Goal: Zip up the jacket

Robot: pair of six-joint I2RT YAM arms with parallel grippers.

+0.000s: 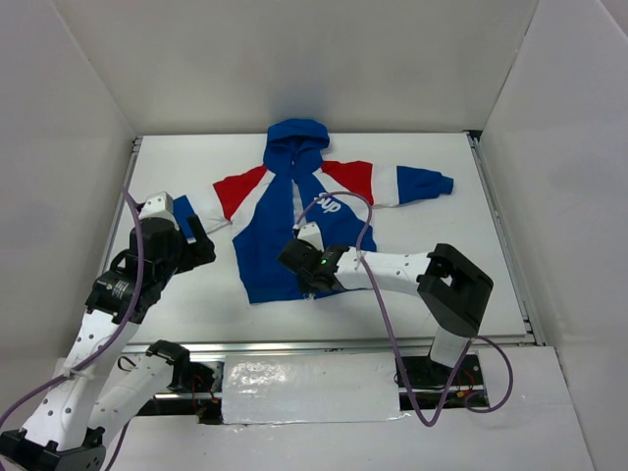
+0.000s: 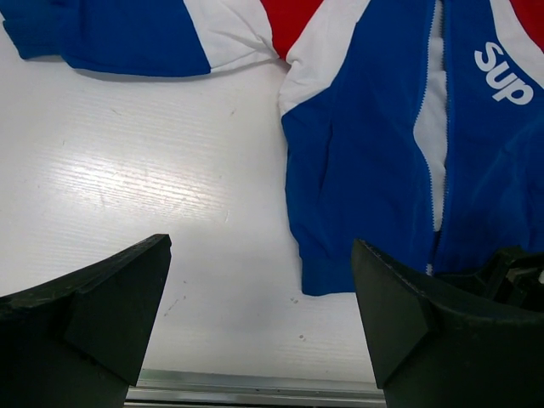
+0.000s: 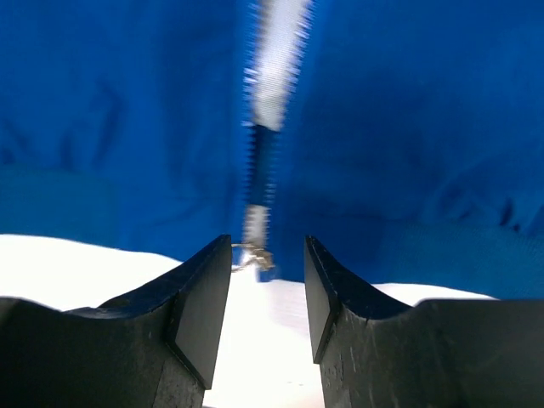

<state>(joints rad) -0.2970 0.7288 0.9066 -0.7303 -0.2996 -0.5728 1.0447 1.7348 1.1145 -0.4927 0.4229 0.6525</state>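
The jacket lies flat on the white table, hood at the far side, blue body, red shoulders, white stripes and white chest lettering. Its front zipper is open, with white lining showing in the gap. The small metal zipper pull sits at the bottom hem. My right gripper is open at the hem, its jaws on either side of the pull, not closed on it. My left gripper is wide open and empty over bare table, left of the jacket's lower left corner.
The jacket's left sleeve stretches out toward my left arm. The table's metal front edge runs just below my left gripper. White walls enclose the table on three sides.
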